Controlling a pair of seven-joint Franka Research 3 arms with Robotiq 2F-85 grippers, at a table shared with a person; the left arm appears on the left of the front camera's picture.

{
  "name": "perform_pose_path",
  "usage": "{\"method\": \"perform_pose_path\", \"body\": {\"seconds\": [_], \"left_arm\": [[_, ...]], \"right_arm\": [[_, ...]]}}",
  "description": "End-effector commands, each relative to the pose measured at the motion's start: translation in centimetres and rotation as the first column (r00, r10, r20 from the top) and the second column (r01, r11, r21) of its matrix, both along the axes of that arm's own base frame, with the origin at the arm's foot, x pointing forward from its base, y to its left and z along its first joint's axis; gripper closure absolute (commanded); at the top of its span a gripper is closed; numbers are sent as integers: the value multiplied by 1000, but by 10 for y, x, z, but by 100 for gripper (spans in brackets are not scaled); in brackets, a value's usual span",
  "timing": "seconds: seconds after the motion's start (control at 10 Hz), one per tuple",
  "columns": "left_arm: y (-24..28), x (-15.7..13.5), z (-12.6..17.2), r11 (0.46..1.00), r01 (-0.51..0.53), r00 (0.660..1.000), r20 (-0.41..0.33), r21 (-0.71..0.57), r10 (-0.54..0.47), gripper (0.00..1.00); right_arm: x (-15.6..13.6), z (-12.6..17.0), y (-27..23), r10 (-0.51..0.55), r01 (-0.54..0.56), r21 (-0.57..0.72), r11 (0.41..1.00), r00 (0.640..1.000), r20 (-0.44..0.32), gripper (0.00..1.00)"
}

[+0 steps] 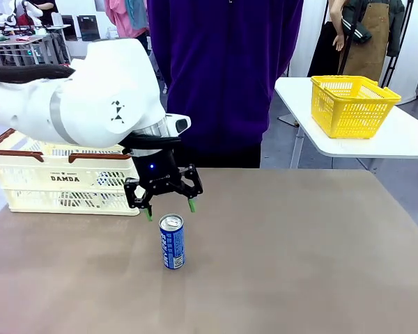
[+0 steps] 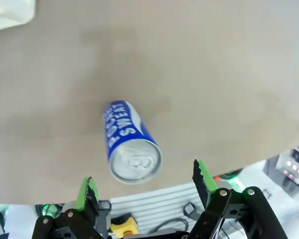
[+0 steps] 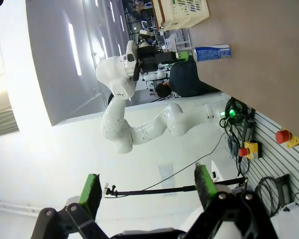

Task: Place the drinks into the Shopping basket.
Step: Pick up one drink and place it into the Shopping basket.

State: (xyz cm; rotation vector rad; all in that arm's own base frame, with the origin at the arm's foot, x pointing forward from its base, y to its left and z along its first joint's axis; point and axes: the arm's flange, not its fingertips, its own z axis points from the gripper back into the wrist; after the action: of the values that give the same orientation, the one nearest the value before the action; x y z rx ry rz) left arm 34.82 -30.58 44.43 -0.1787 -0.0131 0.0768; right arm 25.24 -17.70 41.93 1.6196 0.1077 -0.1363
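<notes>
Nearest the front camera stands a blue drink can [image 1: 171, 241] with white lettering and a silver top, upright on the brown table [image 1: 299, 257]. Just above and slightly behind the can hangs the left gripper [image 1: 170, 207], pointing down, its green-tipped fingers spread wide on either side of the can's top without touching it and holding nothing. In the left wrist view the can [image 2: 130, 144] sits between and beyond the two green pads [image 2: 86, 191], which stand well apart. Behind the left gripper, to the left of the can, the Shopping basket [image 1: 63, 182] rests on the table, cream with a brown rim and the word DAMDA on its side; what lies inside cannot be made out. Beyond the can, at the table's far edge, stands a person in a dark purple top [image 1: 223, 76]. Farther back and to the right of the can, a yellow mesh basket [image 1: 353, 104] sits on a separate white table [image 1: 376, 142]. Seen in its own wrist view, the right gripper [image 3: 147, 191] is lifted away from the table, its jaws spread wide and empty, with the can [image 3: 212, 52] far off.
</notes>
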Motion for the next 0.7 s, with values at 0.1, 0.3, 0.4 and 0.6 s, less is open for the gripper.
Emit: {"method": "perform_pose_path", "body": {"seconds": [0.1,0.3,0.4,0.6], "left_arm": [[-5,5,-5,994,-73,997,28,84,71,0],[-9,5,-15,994,-46,999,10,97,45,0],[-11,4,-18,994,-38,999,10,105,37,0],[-16,6,-29,993,-29,1000,9,117,28,0]], "right_arm": [[0,5,1,-1,1,10,1000,1000,-20,0],[0,5,1,-1,1,10,1000,1000,-20,0],[0,5,1,-1,1,10,1000,1000,-20,0],[0,5,1,-1,1,10,1000,1000,-20,0]]}}
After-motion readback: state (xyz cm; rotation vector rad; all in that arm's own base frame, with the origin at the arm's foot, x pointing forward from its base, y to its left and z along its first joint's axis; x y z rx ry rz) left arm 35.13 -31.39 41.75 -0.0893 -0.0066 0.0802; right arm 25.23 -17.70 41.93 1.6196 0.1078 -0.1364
